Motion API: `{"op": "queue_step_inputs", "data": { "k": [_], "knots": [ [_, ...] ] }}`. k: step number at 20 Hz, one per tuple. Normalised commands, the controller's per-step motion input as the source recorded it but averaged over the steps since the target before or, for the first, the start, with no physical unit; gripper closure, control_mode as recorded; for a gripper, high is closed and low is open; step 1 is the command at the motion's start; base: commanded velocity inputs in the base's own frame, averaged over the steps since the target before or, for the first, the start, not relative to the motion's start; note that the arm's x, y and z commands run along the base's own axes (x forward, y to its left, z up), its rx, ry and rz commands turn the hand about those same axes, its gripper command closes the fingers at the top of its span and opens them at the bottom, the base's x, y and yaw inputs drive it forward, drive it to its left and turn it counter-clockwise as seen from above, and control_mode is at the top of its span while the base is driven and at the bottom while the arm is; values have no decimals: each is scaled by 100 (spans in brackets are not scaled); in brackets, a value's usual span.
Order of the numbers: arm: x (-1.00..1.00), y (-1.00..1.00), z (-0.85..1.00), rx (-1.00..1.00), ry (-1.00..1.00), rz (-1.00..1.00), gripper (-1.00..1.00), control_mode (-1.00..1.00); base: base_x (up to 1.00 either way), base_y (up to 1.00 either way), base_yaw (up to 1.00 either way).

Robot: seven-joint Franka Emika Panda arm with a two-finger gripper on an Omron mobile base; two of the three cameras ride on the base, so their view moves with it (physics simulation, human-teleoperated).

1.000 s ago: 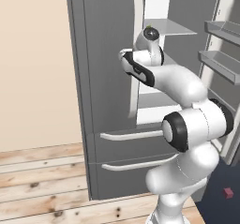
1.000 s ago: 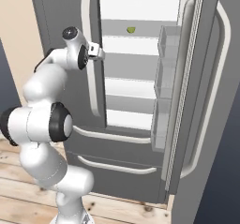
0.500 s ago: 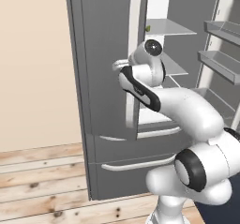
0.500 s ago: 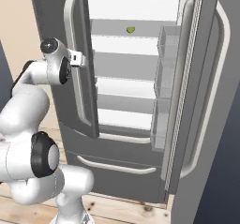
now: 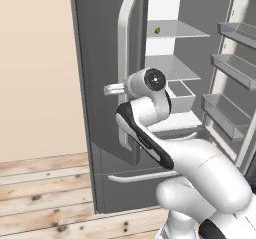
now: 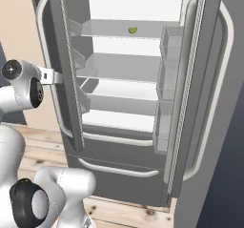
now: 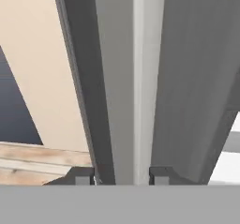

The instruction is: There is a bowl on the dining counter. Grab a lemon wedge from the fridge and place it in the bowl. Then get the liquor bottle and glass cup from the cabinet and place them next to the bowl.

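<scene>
Clearly the gripper (image 7: 123, 174) pinches the left door handle (image 5: 125, 68) to swing the fridge (image 6: 143, 103) wide; the lemon wedge (image 6: 133, 30) waits at twelve o'clock on the top shelf.

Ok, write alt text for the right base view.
An open fridge with pale shelves, a small green lemon wedge on the top one. At left, the white robot arm's gripper reaches the left door's edge.
</scene>
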Motion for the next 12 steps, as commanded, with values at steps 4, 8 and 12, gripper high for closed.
{"op": "queue_step_inputs", "data": {
  "k": [4,8,12],
  "knots": [
    [-94,-16,14,15,0,-3,-100,-100,0,0,0],
    [-81,-85,22,21,0,-3,-100,-100,0,0,0],
    [-53,-100,25,28,5,-1,-100,-100,0,0,0]
  ]
}}
